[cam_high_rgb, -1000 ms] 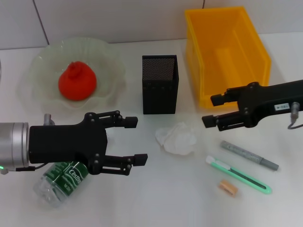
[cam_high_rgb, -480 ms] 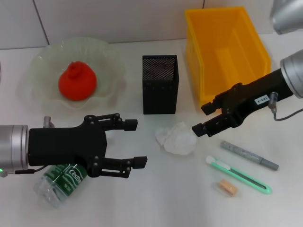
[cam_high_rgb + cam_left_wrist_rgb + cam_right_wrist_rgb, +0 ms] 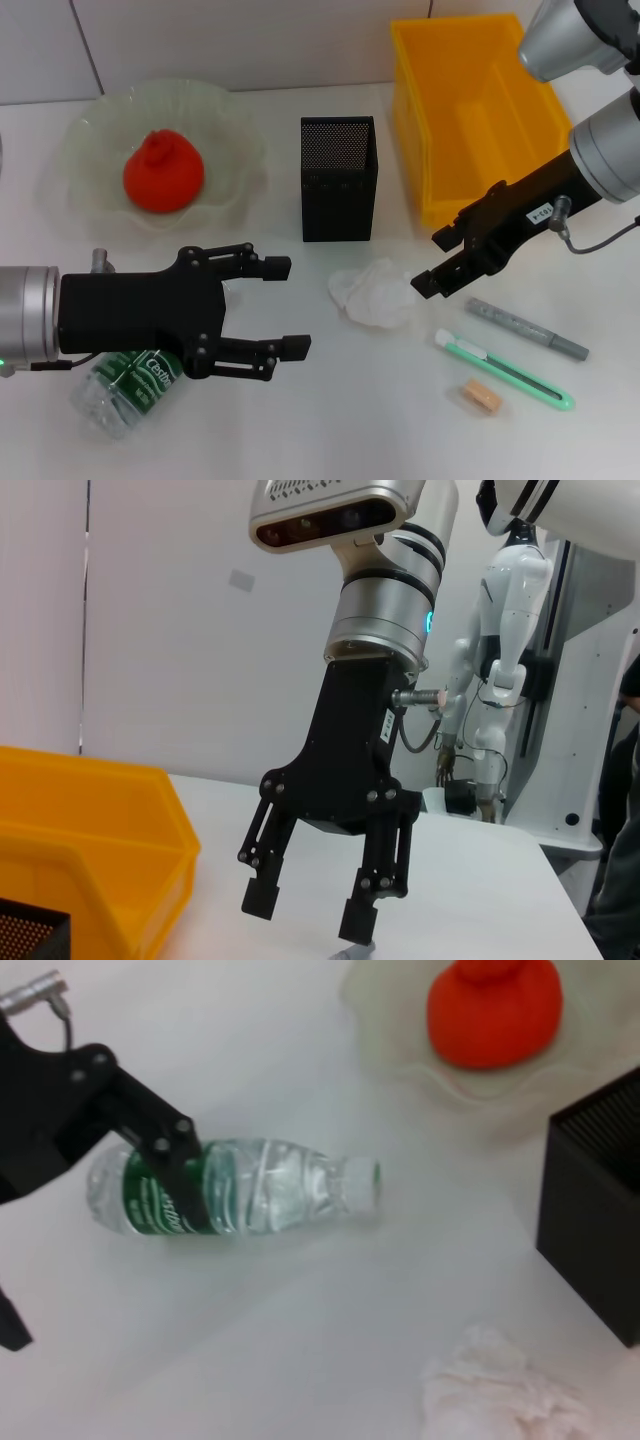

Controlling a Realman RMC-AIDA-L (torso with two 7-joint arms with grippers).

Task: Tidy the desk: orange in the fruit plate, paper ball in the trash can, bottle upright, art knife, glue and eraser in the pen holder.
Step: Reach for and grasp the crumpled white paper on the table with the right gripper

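The right gripper (image 3: 437, 262), fingers spread, sits just beside the paper ball (image 3: 374, 292), which lies in front of the pen holder (image 3: 338, 178). The left gripper (image 3: 283, 306) is spread above the bottle (image 3: 235, 1187), lying on its side, cap toward the pen holder

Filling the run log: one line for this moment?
orange in fruit plate | bottle lying | left gripper open above it | right gripper open beside paper ball

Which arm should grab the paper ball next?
Right, I'd judge. The right pincer is open beside the paper ball, near the yellow bin. The left pincer is open over the lying bottle.
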